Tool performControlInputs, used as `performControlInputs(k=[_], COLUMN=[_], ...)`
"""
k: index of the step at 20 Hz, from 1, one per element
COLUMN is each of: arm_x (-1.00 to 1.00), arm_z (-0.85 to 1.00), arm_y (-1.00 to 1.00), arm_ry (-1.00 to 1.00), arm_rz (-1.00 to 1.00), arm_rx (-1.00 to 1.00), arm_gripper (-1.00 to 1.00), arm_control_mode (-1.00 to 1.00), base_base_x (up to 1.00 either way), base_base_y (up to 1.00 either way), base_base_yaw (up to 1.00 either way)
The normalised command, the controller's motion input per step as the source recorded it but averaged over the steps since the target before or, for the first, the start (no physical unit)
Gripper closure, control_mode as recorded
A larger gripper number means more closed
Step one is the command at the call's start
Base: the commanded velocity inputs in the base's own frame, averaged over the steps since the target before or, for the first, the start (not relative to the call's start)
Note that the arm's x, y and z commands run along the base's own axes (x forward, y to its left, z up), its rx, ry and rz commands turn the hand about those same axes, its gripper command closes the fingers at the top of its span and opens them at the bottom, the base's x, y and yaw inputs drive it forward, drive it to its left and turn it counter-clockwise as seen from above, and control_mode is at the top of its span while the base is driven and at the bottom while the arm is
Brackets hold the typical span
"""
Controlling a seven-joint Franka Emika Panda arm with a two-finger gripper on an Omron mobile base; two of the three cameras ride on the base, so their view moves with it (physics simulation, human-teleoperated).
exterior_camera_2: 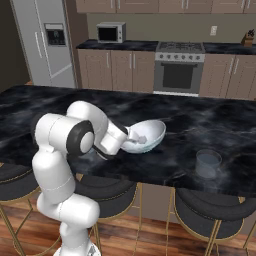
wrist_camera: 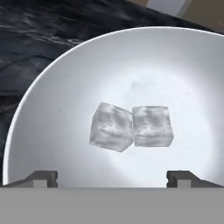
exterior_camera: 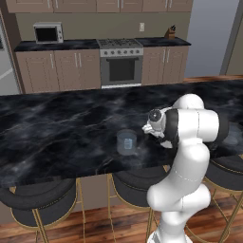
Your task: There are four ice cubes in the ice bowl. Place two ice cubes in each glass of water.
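Translucent ice cubes (wrist_camera: 130,127) inside ice bowl (wrist_camera: 52,109)

Looking along the hand, I see the ice bowl (wrist_camera: 52,113) taking up most of the frame, its round white rim curving from the lower left over the top toward the right edge. Its pale inner surface is smooth and brightest near the centre. Two ice cubes (wrist_camera: 131,127) lie on the bowl's floor, side by side and touching along one face; the left cube is turned slightly, the right one sits square to me. My gripper (wrist_camera: 112,179) shows as two dark finger tips (wrist_camera: 41,178) at the bottom, standing wide apart, with both cubes beyond the gap between them. Dark marbled counter (wrist_camera: 39,35) shows beyond the rim at upper left.
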Motion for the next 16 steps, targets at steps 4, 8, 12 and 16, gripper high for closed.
performControlInputs(k=[4,8,12,16], arm_x=[0.84,0.78,0.29,0.25], arm_z=[1.0,1.0,0.1,-0.18], arm_y=[-0.11,-0.16,-0.04,-0.68], arm_ry=[0.28,0.45,0.18,0.15], arm_rz=[-0.14,-0.17,-0.03,0.01], arm_rx=[0.11,0.07,0.0,0.15], arm_gripper=[-1.0,-1.0,-1.0,-1.0], arm_control_mode=[-1.0,-1.0,-1.0,-1.0], base_base_x=[0.0,0.0,0.0,0.0], base_base_y=[0.0,0.0,0.0,0.0], base_base_yaw=[0.0,0.0,0.0,0.0])
